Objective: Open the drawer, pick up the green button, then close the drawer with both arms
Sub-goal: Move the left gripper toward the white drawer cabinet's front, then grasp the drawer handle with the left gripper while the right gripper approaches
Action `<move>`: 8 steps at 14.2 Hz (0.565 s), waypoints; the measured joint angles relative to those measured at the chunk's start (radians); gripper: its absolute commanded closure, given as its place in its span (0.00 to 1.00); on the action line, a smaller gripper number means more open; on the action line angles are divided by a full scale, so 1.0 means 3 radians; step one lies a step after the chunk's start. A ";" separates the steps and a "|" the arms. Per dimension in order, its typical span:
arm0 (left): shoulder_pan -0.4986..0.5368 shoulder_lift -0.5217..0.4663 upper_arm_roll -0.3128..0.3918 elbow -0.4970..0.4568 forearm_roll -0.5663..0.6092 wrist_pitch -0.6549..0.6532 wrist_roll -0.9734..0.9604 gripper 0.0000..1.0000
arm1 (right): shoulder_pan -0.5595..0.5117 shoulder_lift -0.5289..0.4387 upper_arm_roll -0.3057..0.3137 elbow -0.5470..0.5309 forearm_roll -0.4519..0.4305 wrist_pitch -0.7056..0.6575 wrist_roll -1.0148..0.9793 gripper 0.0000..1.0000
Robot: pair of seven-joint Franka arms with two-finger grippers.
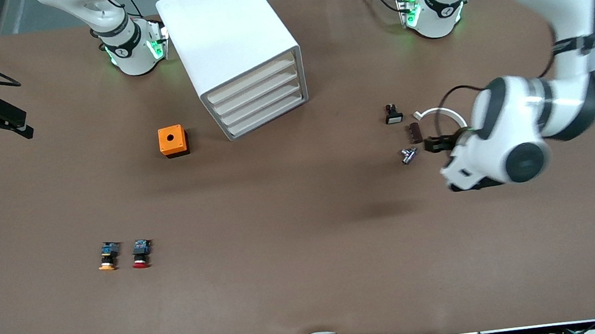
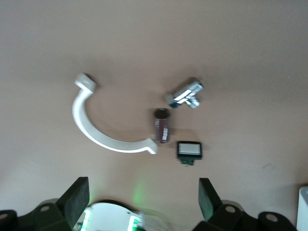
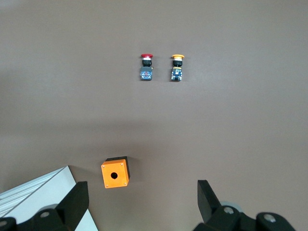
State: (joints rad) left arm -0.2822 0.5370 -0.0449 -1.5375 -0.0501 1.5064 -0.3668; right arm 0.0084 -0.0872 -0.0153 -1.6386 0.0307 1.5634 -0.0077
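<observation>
Front view: the cabinet (image 1: 231, 51) is a big white box standing between the two arm bases, turned at an angle. Four alike off-white fronts are stacked on its face. The drawer (image 1: 271, 115) is the lowest of them, a wide shallow front, pushed in flush with the three above it. The left gripper (image 1: 436, 144) hangs over a cluster of small parts toward the left arm's end of the table. The right gripper (image 1: 1, 119) hangs over the right arm's end. The table (image 1: 311, 288) is plain matte brown. Green lights glow on both arm bases, and cables lie along the table's near edge. An orange box (image 1: 173, 141) with a round hole sits beside the cabinet. An orange-capped button (image 1: 108, 256) and a red-capped button (image 1: 141, 253) lie side by side, nearer the camera.

Left wrist view: the left gripper (image 2: 142, 202) has its jaws wide apart and holds nothing. Below it lie a white curved clip (image 2: 103, 130), a metal fitting (image 2: 186, 94), a brown piece (image 2: 162, 126) and a black switch (image 2: 189, 150).

Right wrist view: the right gripper (image 3: 142, 207) also has its jaws apart and empty. It is above the orange box (image 3: 115, 173) and a corner of the cabinet (image 3: 43, 192).
</observation>
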 measured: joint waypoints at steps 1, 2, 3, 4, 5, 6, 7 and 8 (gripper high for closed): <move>-0.0125 0.0076 -0.0005 0.0007 0.0000 0.0001 -0.0174 0.00 | -0.0001 0.0026 -0.0003 -0.0001 -0.0013 -0.0007 -0.0001 0.00; -0.0242 0.0138 -0.0008 0.0025 -0.0003 0.0002 -0.0336 0.00 | -0.0002 0.0070 -0.0005 -0.0003 -0.0022 -0.0012 -0.0001 0.00; -0.0347 0.0185 -0.0010 0.0059 -0.0019 0.0004 -0.0498 0.00 | -0.0002 0.0130 -0.0006 -0.0007 -0.0025 -0.0020 -0.0001 0.00; -0.0444 0.0224 -0.0011 0.0117 -0.0074 0.0005 -0.0668 0.00 | -0.0003 0.0203 -0.0008 -0.0008 -0.0026 -0.0028 -0.0001 0.00; -0.0525 0.0261 -0.0012 0.0187 -0.0171 0.0005 -0.0847 0.00 | -0.0003 0.0276 -0.0009 -0.0008 -0.0028 -0.0027 -0.0002 0.00; -0.0592 0.0296 -0.0012 0.0251 -0.0285 0.0005 -0.1019 0.00 | -0.0004 0.0336 -0.0010 -0.0007 -0.0029 -0.0024 -0.0002 0.00; -0.0651 0.0334 -0.0011 0.0309 -0.0394 0.0005 -0.1177 0.00 | -0.0005 0.0380 -0.0011 -0.0005 -0.0030 -0.0020 -0.0003 0.00; -0.0706 0.0376 -0.0011 0.0366 -0.0494 0.0005 -0.1334 0.00 | -0.0007 0.0415 -0.0013 -0.0003 -0.0031 -0.0013 -0.0003 0.00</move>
State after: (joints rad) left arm -0.4939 0.6498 -0.0482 -1.4278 -0.1983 1.5078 -0.7670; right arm 0.0062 0.0374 -0.0194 -1.6394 0.0214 1.5594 -0.0085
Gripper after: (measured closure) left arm 0.000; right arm 0.000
